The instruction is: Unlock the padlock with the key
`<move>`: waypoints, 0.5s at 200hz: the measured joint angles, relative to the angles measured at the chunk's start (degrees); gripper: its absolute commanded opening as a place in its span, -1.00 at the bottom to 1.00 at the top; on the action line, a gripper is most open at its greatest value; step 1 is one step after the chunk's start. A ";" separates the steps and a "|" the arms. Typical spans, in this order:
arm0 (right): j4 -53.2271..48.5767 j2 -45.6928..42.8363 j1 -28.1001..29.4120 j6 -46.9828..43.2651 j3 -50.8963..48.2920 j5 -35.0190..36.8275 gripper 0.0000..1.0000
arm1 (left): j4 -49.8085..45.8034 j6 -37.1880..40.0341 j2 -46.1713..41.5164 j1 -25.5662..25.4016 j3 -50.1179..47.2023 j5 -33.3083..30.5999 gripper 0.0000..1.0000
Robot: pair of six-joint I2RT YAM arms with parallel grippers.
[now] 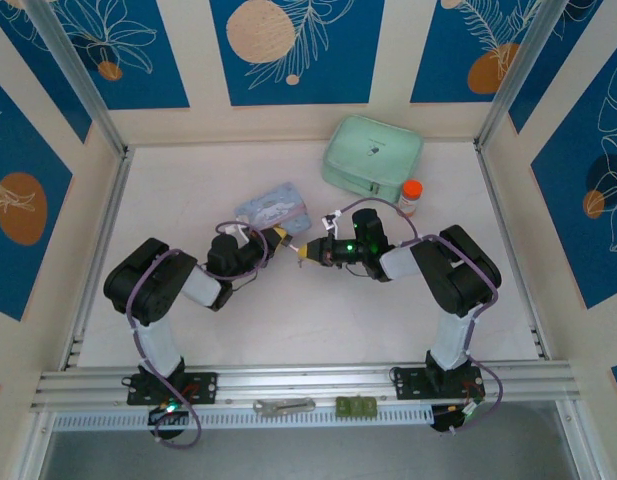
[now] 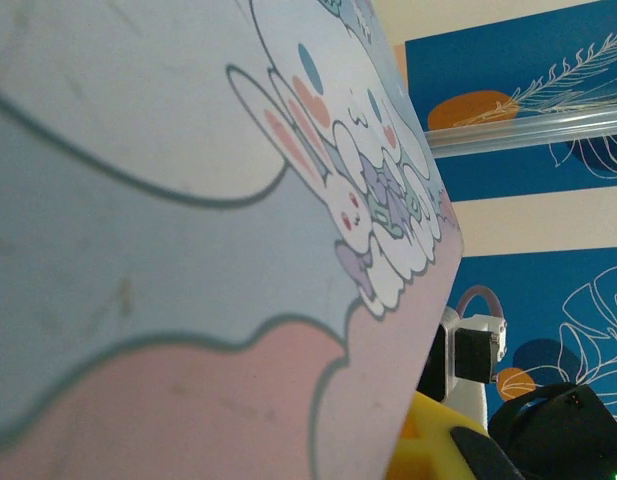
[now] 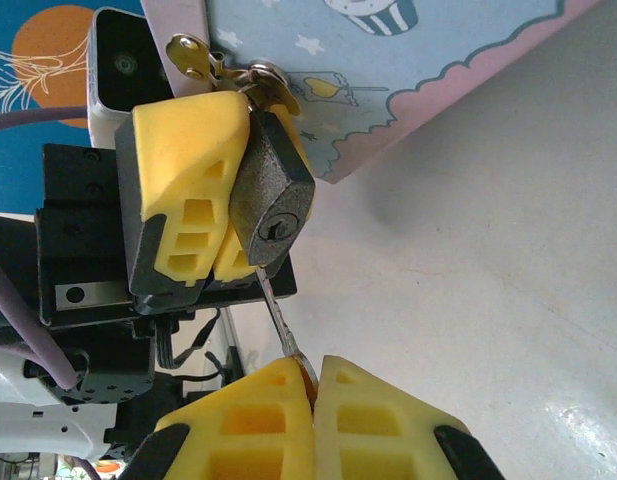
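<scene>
My left gripper (image 1: 272,241) is clamped on the padlock (image 3: 273,195), with the keyhole facing my right wrist camera. My right gripper (image 3: 315,378) is pinched tight on the key (image 3: 278,318), at 6 o'clock from the padlock. The blade points up and its tip meets the padlock's lower edge, just under the keyhole. A pale blue tin (image 3: 388,80) lies at 1 o'clock.

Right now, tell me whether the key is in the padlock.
Out. The keyhole on the padlock shows empty; the key ends just below it.
</scene>
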 measured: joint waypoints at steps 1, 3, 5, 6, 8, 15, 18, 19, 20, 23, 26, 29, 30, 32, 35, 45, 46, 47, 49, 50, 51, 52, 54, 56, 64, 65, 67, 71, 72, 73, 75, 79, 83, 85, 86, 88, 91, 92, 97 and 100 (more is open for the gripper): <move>0.00 0.00 0.00 0.02 0.00 0.00 -1.00 | 0.00 0.00 0.00 0.00 0.00 0.00 -1.00; 0.00 0.02 0.00 0.02 0.02 0.02 -1.00 | 0.00 0.00 0.00 0.00 0.00 0.00 -1.00; 0.02 0.04 0.02 0.02 0.07 0.02 -1.00 | 0.00 -0.02 0.00 -0.02 0.00 0.00 -1.00; 0.02 0.09 0.04 0.02 0.09 0.02 -1.00 | 0.00 0.00 0.00 -0.02 0.00 -0.02 -1.00; 0.02 0.09 0.04 0.02 0.11 0.00 -1.00 | 0.02 0.00 0.00 -0.02 0.00 0.00 -1.00; 0.15 0.28 0.04 0.20 0.22 0.02 -1.00 | 0.02 -0.02 0.00 -0.07 0.00 -0.02 -1.00; 0.22 0.33 0.07 0.22 0.26 0.07 -1.00 | 0.02 -0.02 0.00 -0.11 0.00 -0.02 -1.00; 0.22 0.37 0.11 0.26 0.31 0.09 -1.00 | 0.04 0.00 0.00 -0.11 0.00 -0.02 -1.00; 0.22 0.39 0.11 0.28 0.31 0.09 -1.00 | 0.02 0.00 0.00 -0.11 0.00 -0.02 -1.00; 0.20 0.42 0.11 0.42 0.33 0.15 -1.00 | 0.02 -0.02 0.00 -0.13 0.00 -0.02 -1.00; 0.26 0.50 0.15 0.44 0.33 0.17 -1.00 | 0.04 0.00 0.00 -0.17 0.00 -0.02 -1.00; 0.31 0.50 0.15 0.44 0.33 0.20 -1.00 | 0.04 -0.02 0.00 -0.20 0.00 -0.02 -1.00; 0.31 0.50 0.15 0.44 0.33 0.22 -1.00 | 0.02 -0.02 0.00 -0.22 0.00 -0.02 -1.00; 0.33 0.55 0.15 0.46 0.33 0.22 -1.00 | 0.04 -0.02 0.00 -0.24 0.00 -0.02 -1.00; 0.42 0.59 0.20 0.46 0.33 0.22 -1.00 | 0.04 -0.02 0.00 -0.28 0.00 -0.02 -1.00; 0.39 0.66 0.26 0.50 0.35 0.24 -1.00 | 0.02 0.00 0.00 -0.37 0.00 -0.04 -1.00; 0.39 0.66 0.26 0.52 0.35 0.24 -1.00 | 0.04 0.00 0.00 -0.37 0.00 -0.04 -1.00; 0.39 0.68 0.26 0.55 0.35 0.26 -1.00 | 0.04 0.00 0.00 -0.37 0.00 -0.04 -1.00; 0.39 0.70 0.26 0.61 0.35 0.24 -1.00 | 0.04 0.00 0.00 -0.39 0.00 -0.04 -1.00; 0.39 0.70 0.26 0.61 0.35 0.24 -1.00 | 0.04 -0.02 0.00 -0.39 0.00 -0.04 -1.00; 0.39 0.70 0.26 0.61 0.35 0.26 -1.00 | 0.04 -0.02 0.00 -0.39 0.00 -0.04 -1.00; 0.39 0.70 0.26 0.61 0.35 0.26 -1.00 | 0.04 0.00 0.00 -0.39 0.00 -0.04 -1.00; 0.39 0.70 0.26 0.63 0.35 0.31 -1.00 | 0.04 -0.02 0.00 -0.39 0.00 -0.04 -1.00; 0.39 0.70 0.26 0.63 0.35 0.39 -1.00 | 0.04 -0.02 0.00 -0.39 0.00 -0.04 -1.00; 0.39 0.70 0.26 0.63 0.35 0.46 -1.00 | 0.04 -0.02 0.00 -0.39 0.00 -0.07 -1.00; 0.39 0.70 0.26 0.63 0.35 0.46 -1.00 | 0.04 -0.02 0.00 -0.39 0.00 -0.07 -1.00; 0.39 0.70 0.26 0.66 0.35 0.52 -1.00 | 0.04 -0.02 0.00 -0.39 0.00 -0.07 -1.00; 0.39 0.70 0.26 0.66 0.35 0.61 -1.00 | 0.04 -0.02 0.00 -0.39 0.00 -0.07 -1.00; 0.39 0.70 0.26 0.68 0.35 0.61 -1.00 | 0.07 -0.02 0.00 -0.39 0.00 -0.07 -1.00; 0.39 0.70 0.26 0.70 0.35 0.61 -1.00 | 0.07 -0.02 0.00 -0.39 0.00 -0.07 -1.00; 0.39 0.70 0.26 0.74 0.35 0.63 -1.00 | 0.07 -0.02 0.00 -0.39 0.00 -0.09 -1.00; 0.42 0.70 0.26 0.83 0.35 0.66 -1.00 | 0.07 -0.02 0.00 -0.44 0.00 -0.13 -1.00; 0.42 0.70 0.26 0.87 0.35 0.70 -1.00 | 0.07 -0.02 0.00 -0.50 0.00 -0.24 -1.00; 0.42 0.70 0.26 0.90 0.35 0.74 -1.00 | 0.07 -0.02 0.00 -0.50 0.00 -0.28 -1.00; 0.42 0.70 0.26 0.92 0.35 0.76 -1.00 | 0.07 -0.02 0.00 -0.55 0.00 -0.33 -1.00; 0.42 0.70 0.26 1.01 0.35 0.83 -1.00 | 0.07 -0.02 0.00 -0.57 0.00 -0.39 -1.00; 0.42 0.70 0.26 1.07 0.35 0.87 -1.00 | 0.07 -0.02 0.00 -0.61 0.00 -0.46 -1.00; 0.44 0.70 0.26 1.05 0.35 0.87 -1.00 | 0.07 0.00 0.00 -0.61 0.00 -0.48 -1.00; 0.46 0.70 0.26 1.33 0.35 0.94 -1.00 | 0.07 0.00 0.00 -0.66 0.00 -0.61 -1.00; 0.46 0.70 0.26 1.33 0.35 1.03 -1.00 | 0.07 0.00 0.00 -0.70 0.00 -0.68 -1.00</move>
